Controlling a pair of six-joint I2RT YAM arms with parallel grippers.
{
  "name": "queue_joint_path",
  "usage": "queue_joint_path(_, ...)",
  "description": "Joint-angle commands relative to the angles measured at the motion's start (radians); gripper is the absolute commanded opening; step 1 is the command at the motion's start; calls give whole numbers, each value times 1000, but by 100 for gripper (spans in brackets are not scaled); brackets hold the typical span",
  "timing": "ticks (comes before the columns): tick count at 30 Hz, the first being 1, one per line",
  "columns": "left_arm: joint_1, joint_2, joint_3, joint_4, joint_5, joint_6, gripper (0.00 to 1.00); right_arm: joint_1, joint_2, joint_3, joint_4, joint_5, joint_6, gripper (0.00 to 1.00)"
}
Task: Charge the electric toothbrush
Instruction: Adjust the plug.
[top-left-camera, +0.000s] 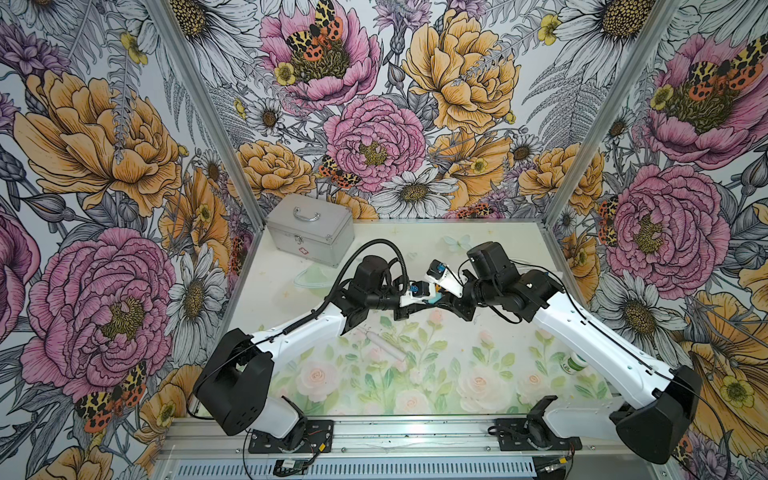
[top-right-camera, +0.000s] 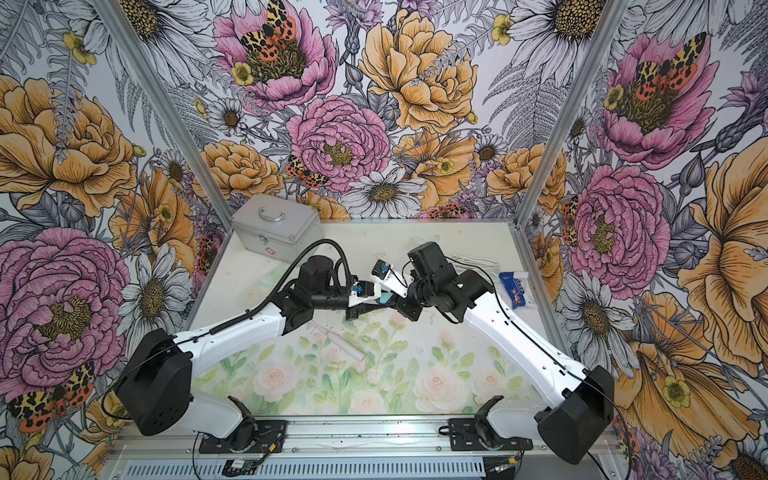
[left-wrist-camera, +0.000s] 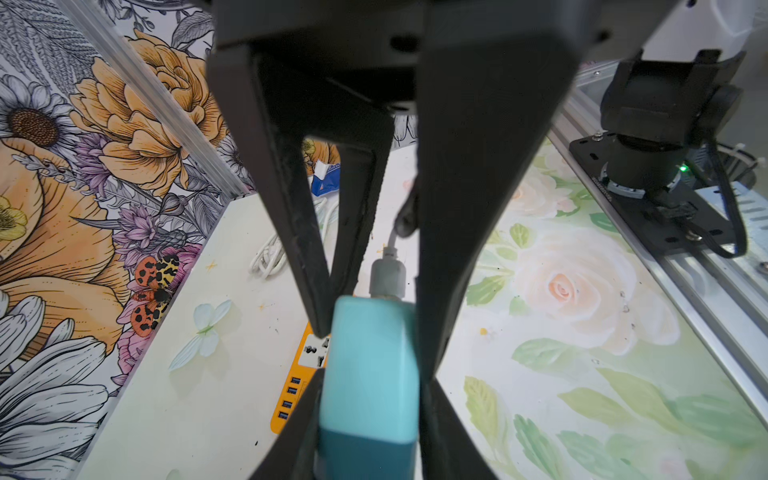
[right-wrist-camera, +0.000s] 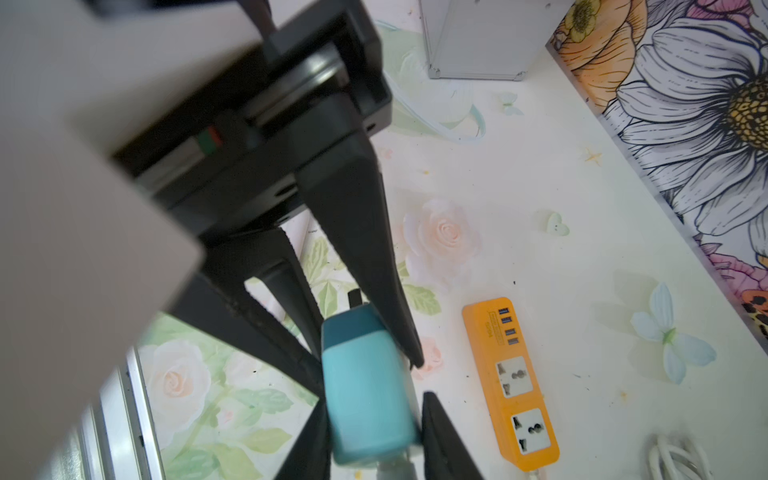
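The electric toothbrush (top-left-camera: 384, 343) (top-right-camera: 345, 343) lies flat on the flowered mat, in front of both grippers and apart from them. Above mid-table the two grippers meet at a teal plug adapter (top-left-camera: 434, 297) (top-right-camera: 385, 297). My left gripper (left-wrist-camera: 376, 399) is shut on the adapter's dark end (left-wrist-camera: 368, 453). My right gripper (right-wrist-camera: 374, 403) straddles the light end (right-wrist-camera: 365, 399), with a thin gap showing beside one finger. A grey plug with a thin white cable (left-wrist-camera: 387, 276) sticks out of the adapter. The orange power strip (right-wrist-camera: 511, 382) (left-wrist-camera: 297, 386) lies on the table below.
A silver metal case (top-left-camera: 309, 235) stands at the back left. A coiled white cord (top-right-camera: 473, 262) (right-wrist-camera: 677, 457) and a blue packet (top-right-camera: 513, 291) lie at the back right. A green and white bottle (top-left-camera: 575, 361) sits under the right arm. A face mask (top-left-camera: 311, 276) lies near the case.
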Motion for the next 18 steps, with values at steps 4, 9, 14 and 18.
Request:
queue_joint_path(4, 50, 39, -34, 22, -80, -135, 0, -29, -78, -4, 82, 90, 48, 49)
queue_joint_path(9, 54, 60, -48, 109, -125, -190, 0, -39, -91, 1, 134, 229, 214, 44)
queue_joint_path(14, 50, 40, -89, 233, -194, -231, 0, -114, -47, -10, 149, 167, 647, 52)
queue_joint_path(18, 36, 24, -121, 318, -234, -234, 0, -126, -8, -95, 218, 48, 858, 52)
